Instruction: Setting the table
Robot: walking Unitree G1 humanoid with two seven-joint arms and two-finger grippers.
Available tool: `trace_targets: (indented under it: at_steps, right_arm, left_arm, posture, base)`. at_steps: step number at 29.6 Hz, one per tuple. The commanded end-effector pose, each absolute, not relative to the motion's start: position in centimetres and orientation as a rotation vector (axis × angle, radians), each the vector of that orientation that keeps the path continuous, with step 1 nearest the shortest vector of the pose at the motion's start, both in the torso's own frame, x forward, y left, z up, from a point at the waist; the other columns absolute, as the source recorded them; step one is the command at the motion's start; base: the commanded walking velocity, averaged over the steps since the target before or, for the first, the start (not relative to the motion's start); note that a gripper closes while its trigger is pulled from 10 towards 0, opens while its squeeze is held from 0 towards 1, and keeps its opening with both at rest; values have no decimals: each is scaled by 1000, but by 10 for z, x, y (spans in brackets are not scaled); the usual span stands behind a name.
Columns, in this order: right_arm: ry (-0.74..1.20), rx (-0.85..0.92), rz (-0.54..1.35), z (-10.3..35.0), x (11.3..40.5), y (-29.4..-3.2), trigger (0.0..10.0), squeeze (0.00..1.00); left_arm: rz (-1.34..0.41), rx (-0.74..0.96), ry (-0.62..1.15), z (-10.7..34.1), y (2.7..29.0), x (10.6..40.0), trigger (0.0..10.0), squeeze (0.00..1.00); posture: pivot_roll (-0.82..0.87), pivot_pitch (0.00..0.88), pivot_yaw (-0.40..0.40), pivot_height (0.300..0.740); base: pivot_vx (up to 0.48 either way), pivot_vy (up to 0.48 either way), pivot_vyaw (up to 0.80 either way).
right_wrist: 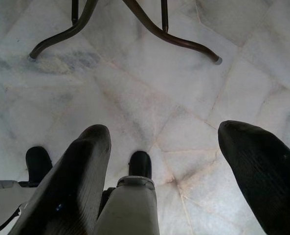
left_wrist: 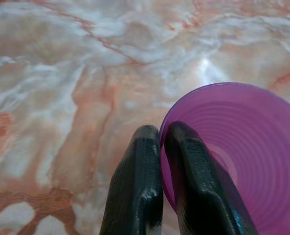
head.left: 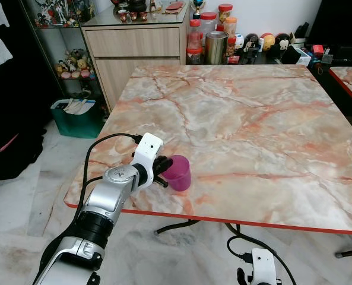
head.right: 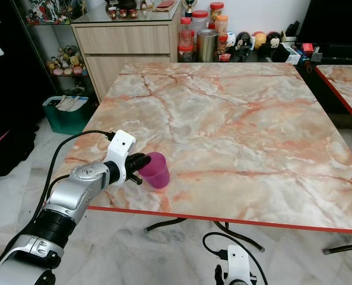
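A purple plastic cup [head.left: 178, 172] stands on the marble table [head.left: 241, 113] near its front left corner. My left gripper [head.left: 162, 171] is shut on the cup's rim, one finger inside and one outside, as the left wrist view shows at the fingers [left_wrist: 140, 186] and the cup [left_wrist: 242, 147]. My right arm [head.left: 262, 267] hangs idle below the table's front edge; its gripper [right_wrist: 164, 147] is open over the tiled floor.
Jars, a metal tin [head.left: 216, 47] and small figurines line the far edge of the table area. A wooden cabinet [head.left: 137, 47] stands behind at the left, a green bin [head.left: 78, 119] beside it. A second red-edged table [head.left: 351, 80] is at the right. Table legs [right_wrist: 135, 19] stand near my right gripper.
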State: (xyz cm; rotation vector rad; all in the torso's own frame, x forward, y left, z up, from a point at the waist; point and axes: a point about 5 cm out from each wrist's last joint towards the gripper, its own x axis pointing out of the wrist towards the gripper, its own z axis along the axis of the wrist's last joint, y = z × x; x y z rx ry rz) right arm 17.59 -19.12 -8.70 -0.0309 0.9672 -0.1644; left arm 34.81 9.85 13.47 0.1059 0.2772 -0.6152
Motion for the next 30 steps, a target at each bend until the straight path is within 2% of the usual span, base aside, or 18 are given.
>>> trace_targets:
  at_steps: [1,5,9,10,11,20,25,30]
  right_arm:
    - [959,-27,-164,-86,179,-189,10000,0]
    - [960,-30,-163,-86,179,-190,10000,0]
    - [959,-32,-162,-86,179,-191,10000,0]
    - [959,-33,-162,-86,178,-191,10000,0]
    - [957,-31,-169,-86,177,-192,10000,0]
    - [965,-27,-181,-90,167,-197,10000,0]
    - [958,-25,-189,-88,168,-201,10000,0]
    - [939,-25,-194,-85,173,-204,10000,0]
  left_arm:
    - [-521,50,231,144,108,356,0,0]
    - [-406,-39,132,157,122,364,0,0]
    - [-370,-61,61,166,127,366,0,0]
    - [-343,-81,8,172,129,366,1686,0]
    - [-272,-125,-60,178,135,366,10000,0]
    - [-70,-154,-123,161,156,357,10000,0]
    - [4,-169,-177,165,165,358,10000,0]
    - [68,-97,-280,181,168,362,10000,0]
  posture:
    - [7,0,53,740]
    - [8,0,50,740]
    - [7,0,49,740]
    - [7,0,49,740]
    - [8,0,49,740]
    - [-11,0,43,740]
    - [-23,0,49,740]
    - [-38,0,46,740]
  base:
    - [0,0,0]
    - [0,0,0]
    - [0,0,0]
    - [0,0,0]
    - [0,0,0]
    - [0,0,0]
    - [0,0,0]
    - [0,0,0]
